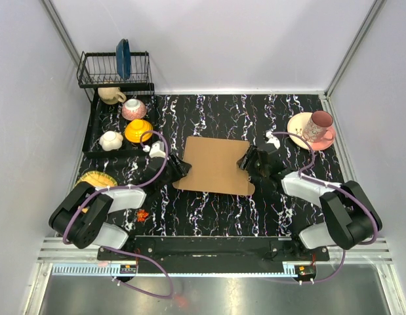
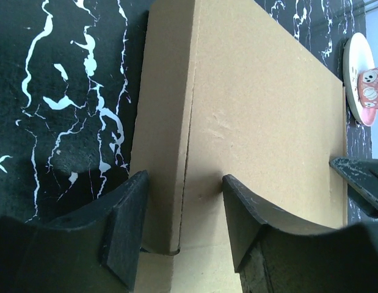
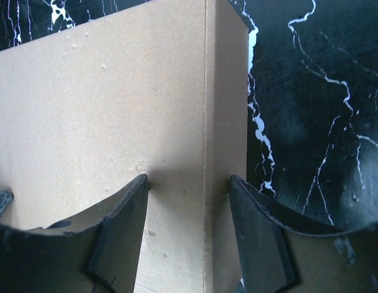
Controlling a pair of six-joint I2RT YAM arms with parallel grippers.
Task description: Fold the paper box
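The paper box (image 1: 216, 164) is brown cardboard with its side walls raised, lying mid-table on the black marbled mat. My left gripper (image 1: 180, 169) is at its left edge. In the left wrist view the gripper (image 2: 184, 183) is open, and its fingers (image 2: 124, 226) straddle the crease of a narrow side flap (image 2: 161, 122). My right gripper (image 1: 250, 161) is at the box's right edge. In the right wrist view that gripper (image 3: 189, 183) is also open, standing astride the crease of the right side strip (image 3: 225, 110). Neither pair of jaws is closed on the cardboard.
A black dish rack (image 1: 114, 69) with a blue plate (image 1: 123, 59) stands back left, above a tray of cups and bowls (image 1: 134, 121). A pink mug (image 1: 319, 126) sits on a plate (image 1: 296, 125) back right. A yellow object (image 1: 96, 178) lies by the left arm.
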